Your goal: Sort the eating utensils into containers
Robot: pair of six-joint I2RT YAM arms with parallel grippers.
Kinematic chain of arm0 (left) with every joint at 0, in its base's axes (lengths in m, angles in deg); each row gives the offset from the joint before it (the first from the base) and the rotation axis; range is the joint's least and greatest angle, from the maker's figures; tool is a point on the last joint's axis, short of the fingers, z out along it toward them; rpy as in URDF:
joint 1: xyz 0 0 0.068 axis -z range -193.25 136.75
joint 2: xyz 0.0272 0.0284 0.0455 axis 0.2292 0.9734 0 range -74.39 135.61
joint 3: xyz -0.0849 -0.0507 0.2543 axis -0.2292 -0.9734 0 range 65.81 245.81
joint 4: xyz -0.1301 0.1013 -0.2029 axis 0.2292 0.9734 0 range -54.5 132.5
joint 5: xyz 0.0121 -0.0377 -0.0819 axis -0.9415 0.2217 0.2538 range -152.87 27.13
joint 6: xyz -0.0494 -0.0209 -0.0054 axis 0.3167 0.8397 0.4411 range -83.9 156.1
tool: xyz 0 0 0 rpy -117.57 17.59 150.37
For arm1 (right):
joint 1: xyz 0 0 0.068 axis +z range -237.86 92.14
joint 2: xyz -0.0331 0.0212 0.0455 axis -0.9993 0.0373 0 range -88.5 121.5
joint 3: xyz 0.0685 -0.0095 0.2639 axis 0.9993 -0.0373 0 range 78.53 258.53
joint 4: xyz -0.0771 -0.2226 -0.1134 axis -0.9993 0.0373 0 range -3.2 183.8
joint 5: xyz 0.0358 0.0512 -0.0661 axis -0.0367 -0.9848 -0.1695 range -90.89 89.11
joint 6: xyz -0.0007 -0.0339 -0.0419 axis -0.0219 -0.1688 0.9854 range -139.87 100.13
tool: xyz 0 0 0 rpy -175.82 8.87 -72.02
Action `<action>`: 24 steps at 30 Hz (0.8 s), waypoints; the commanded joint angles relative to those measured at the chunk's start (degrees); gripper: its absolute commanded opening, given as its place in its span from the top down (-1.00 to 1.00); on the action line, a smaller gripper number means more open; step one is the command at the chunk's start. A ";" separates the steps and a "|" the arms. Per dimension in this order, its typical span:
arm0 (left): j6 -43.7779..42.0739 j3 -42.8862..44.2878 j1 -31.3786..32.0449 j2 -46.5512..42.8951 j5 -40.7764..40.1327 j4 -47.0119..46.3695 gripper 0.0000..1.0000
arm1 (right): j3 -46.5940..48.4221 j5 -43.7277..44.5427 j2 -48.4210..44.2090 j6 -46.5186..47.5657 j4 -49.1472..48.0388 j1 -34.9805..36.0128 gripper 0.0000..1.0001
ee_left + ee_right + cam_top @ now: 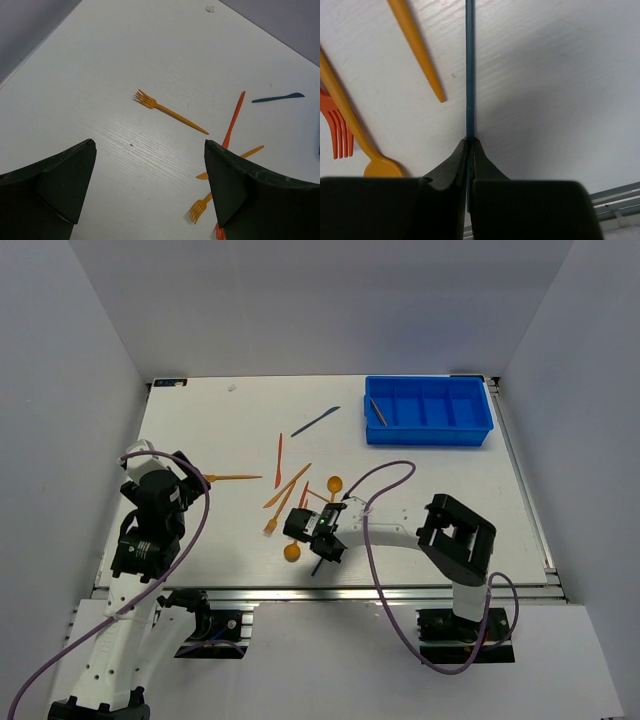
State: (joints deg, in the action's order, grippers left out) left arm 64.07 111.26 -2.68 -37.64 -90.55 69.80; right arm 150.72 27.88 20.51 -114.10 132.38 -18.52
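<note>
My right gripper (470, 141) is shut on the thin handle of a dark grey-blue utensil (469, 60), low over the table near the front edge (320, 540). Two orange spoons and a red-orange fork (340, 131) lie just left of it. More utensils are scattered mid-table: a dark blue knife (315, 421), a red-orange knife (279, 460), an orange fork (235, 478) and an orange knife (334, 483) (291, 552). The blue tray (430, 437) stands at the back right with one utensil (378, 410) in its leftmost compartment. My left gripper (150, 145) hangs open with nothing between its fingers.
In the left wrist view an orange fork (170, 112) lies ahead of the open fingers. A second orange fork (200, 207) lies by the right finger. Grey walls enclose the table on three sides. A purple cable (385, 475) loops over the table by the right arm.
</note>
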 commanded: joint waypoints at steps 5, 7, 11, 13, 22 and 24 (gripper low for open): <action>-0.28 -0.10 0.33 -0.63 -0.35 -0.47 -0.96 | -8.02 -5.22 -2.66 -3.67 5.65 0.27 1.00; -0.28 -0.19 0.33 -0.63 -0.36 -0.55 -0.96 | -8.81 -3.91 -5.73 -4.20 7.06 1.58 1.00; -0.28 -0.10 0.42 -0.54 -0.44 -0.47 -0.96 | -10.22 0.48 -12.67 1.14 4.62 2.99 1.00; -0.28 -0.10 0.42 -0.54 -0.53 -0.38 -0.96 | -11.18 2.95 -16.79 6.57 1.99 3.08 1.00; -0.19 -0.19 0.42 -0.37 -0.53 -0.47 -0.96 | -10.13 12.90 -28.05 36.07 -6.96 -5.24 1.00; -0.19 -0.10 0.42 -0.19 -0.44 -0.47 -0.96 | -10.31 6.43 -30.07 56.57 -19.31 -13.65 1.00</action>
State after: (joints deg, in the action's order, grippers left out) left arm 64.05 111.26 -2.49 -37.81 -90.66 69.78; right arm 139.42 35.80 -6.29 -87.55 128.56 -21.91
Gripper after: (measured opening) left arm 0.979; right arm 0.017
